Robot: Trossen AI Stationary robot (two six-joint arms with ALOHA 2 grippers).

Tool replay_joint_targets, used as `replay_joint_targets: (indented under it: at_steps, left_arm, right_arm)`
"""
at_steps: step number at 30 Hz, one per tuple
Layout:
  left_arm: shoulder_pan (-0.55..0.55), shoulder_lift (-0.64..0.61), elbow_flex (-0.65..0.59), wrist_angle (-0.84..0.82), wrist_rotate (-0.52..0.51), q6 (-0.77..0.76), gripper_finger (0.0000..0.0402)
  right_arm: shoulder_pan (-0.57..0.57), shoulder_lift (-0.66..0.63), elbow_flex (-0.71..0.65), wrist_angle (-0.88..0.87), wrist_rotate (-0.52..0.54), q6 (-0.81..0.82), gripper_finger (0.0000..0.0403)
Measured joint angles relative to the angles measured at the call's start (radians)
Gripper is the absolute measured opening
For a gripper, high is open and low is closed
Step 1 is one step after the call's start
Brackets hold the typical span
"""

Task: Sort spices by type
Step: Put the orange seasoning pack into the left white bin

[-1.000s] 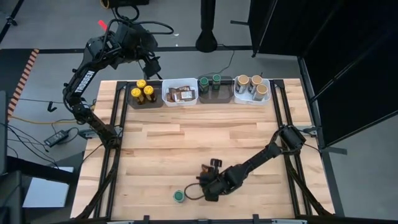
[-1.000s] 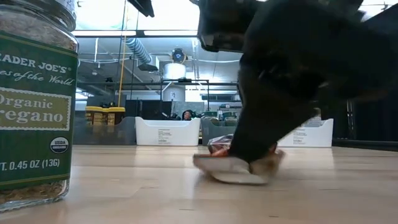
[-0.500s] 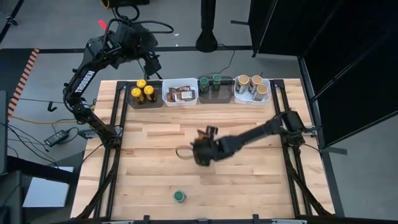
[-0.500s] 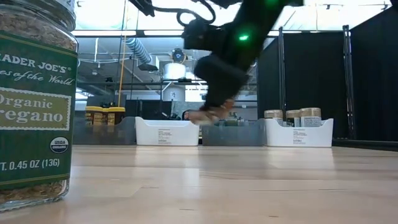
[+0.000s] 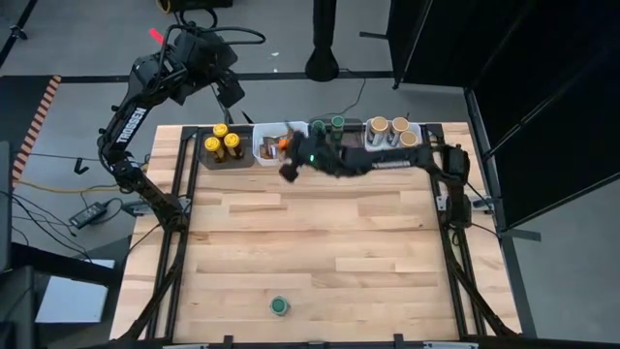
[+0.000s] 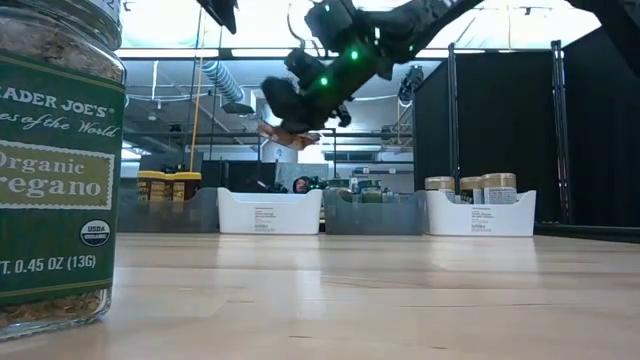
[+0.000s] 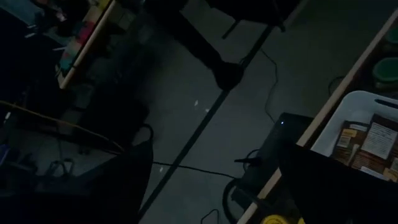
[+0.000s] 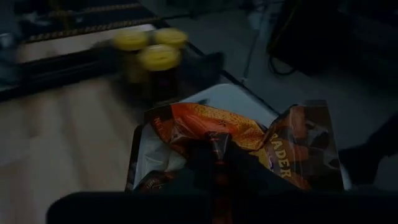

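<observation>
My right gripper (image 5: 288, 160) reaches across to the far edge and is shut on an orange-brown spice packet (image 8: 249, 140), above the white bin of packets (image 5: 281, 145). In the low view the packet (image 6: 283, 133) hangs under the gripper (image 6: 292, 108), well above the bins. A green-lidded oregano jar (image 5: 279, 306) stands upright on its base near the table's near edge, and fills the left of the low view (image 6: 55, 170). My left gripper (image 5: 229, 89) waits open, raised beyond the table's far-left corner. My right gripper pinches the crumpled packet between its two fingers (image 8: 214, 158), near the middle of the packet's edge (image 8: 214, 138). The fingers come from the table's right, slanting down. The packet is lifted clear and hangs tilted below the fingers, over the white bin.
Four bins line the far edge: a dark bin with yellow-lidded jars (image 5: 225, 147), the white packet bin, a dark bin with green-lidded jars (image 5: 329, 131), and a white bin with tan-lidded jars (image 5: 392, 138). Bare wood lies between the bins and the oregano jar.
My right gripper has lifted the packet off the table near the near edge and carried it up, toward the far edge and leftward, until it hangs over the white packet bin. The arm has stretched out along the row of bins. The oregano jar has stayed put.
</observation>
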Motion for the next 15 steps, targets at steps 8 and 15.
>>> replay_joint_targets:
  at_steps: [8,15]
  left_arm:
    - [0.05,0.0,0.0,0.012,0.0,0.0,0.0346]
    - [0.077,0.0,0.0,0.016,0.015,-0.003,0.0346]
  right_arm:
    - [-0.162,0.0,0.019,-0.011,-0.176,0.053,0.0025]
    - [-0.199,0.014,0.027,0.024,-0.284,0.055,0.0035]
